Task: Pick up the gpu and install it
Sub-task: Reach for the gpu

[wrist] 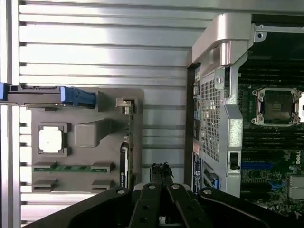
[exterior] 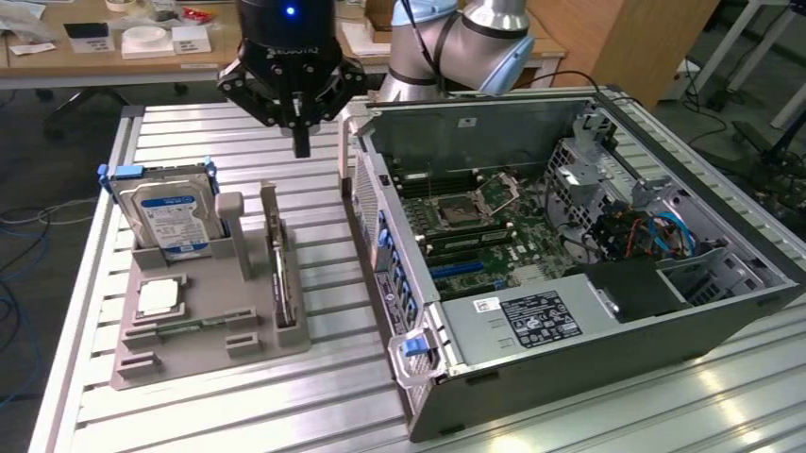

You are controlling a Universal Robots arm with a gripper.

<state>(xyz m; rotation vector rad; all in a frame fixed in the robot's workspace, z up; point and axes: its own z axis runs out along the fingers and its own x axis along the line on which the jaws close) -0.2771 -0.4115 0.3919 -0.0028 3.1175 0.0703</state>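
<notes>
Gripper (exterior: 301, 143) poised over the slatted table (exterior: 189, 132), fingers pressed together and holding nothing, in the gap between the gray holder (exterior: 189, 351) and the open computer case (exterior: 655, 344). The gpu (exterior: 282, 279) stands on edge in the holder's slot nearest the case, well below the fingertips and toward the exterior view's left of them. A hard drive (exterior: 173, 219) stands upright at the holder's far end. In the wrist view the gpu (wrist: 124, 161) appears as a thin dark strip just beside the closed gripper (wrist: 161, 172).

The step in hand reads as the approach for the pick. Done well, it likely calls for:
- spreading the fingers before descending;
- centring them over the card's upper edge, one finger on each face;
- keeping the wrist square to the slot, so the card lifts straight out and does not bind against the holder's uprights.
</notes>
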